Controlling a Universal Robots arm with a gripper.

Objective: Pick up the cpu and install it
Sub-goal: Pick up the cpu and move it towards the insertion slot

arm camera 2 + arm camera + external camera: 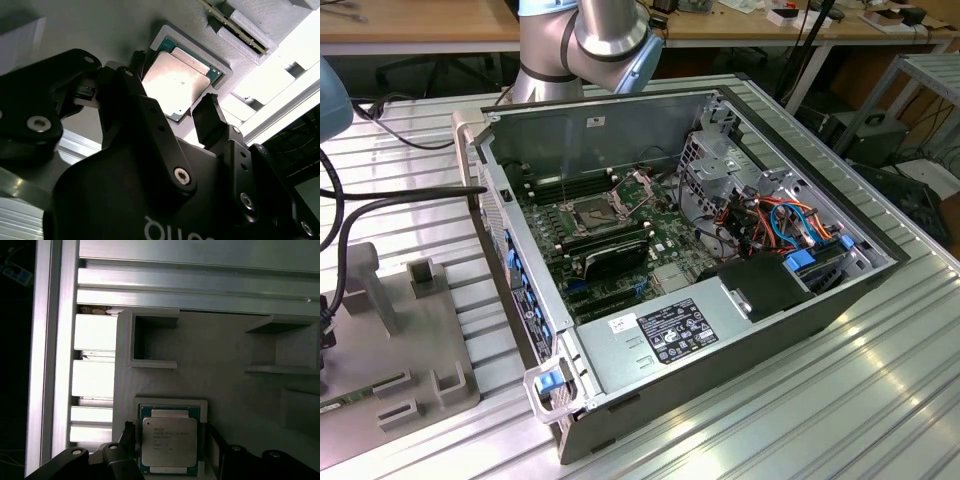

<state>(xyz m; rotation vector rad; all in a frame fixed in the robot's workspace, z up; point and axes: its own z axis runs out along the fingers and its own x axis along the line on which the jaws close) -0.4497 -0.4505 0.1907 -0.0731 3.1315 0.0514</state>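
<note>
- Two black fingers (212, 117) of the gripper (174, 85) are spread apart, one on each side of the square, silver-lidded cpu (177, 80) on its green substrate. Whether either finger touches the cpu's edge cannot be told.
- In both wrist views the cpu lies flat, directly beneath the gripper and between its fingertips.
- The cpu sits in a shallow square pocket (172, 402) of a grey plastic fixture block (220, 365). Box-shaped holders of the same block rise beyond the fingertips.
- The ribbed aluminium table (200, 295) extends past the block, farther from the gripper.
- In the exterior view, an open grey-and-black desktop computer case (620, 120) rests on the table with its green motherboard (670, 225) exposed. A square processor socket (590, 212) sits near the middle of the board.
</note>
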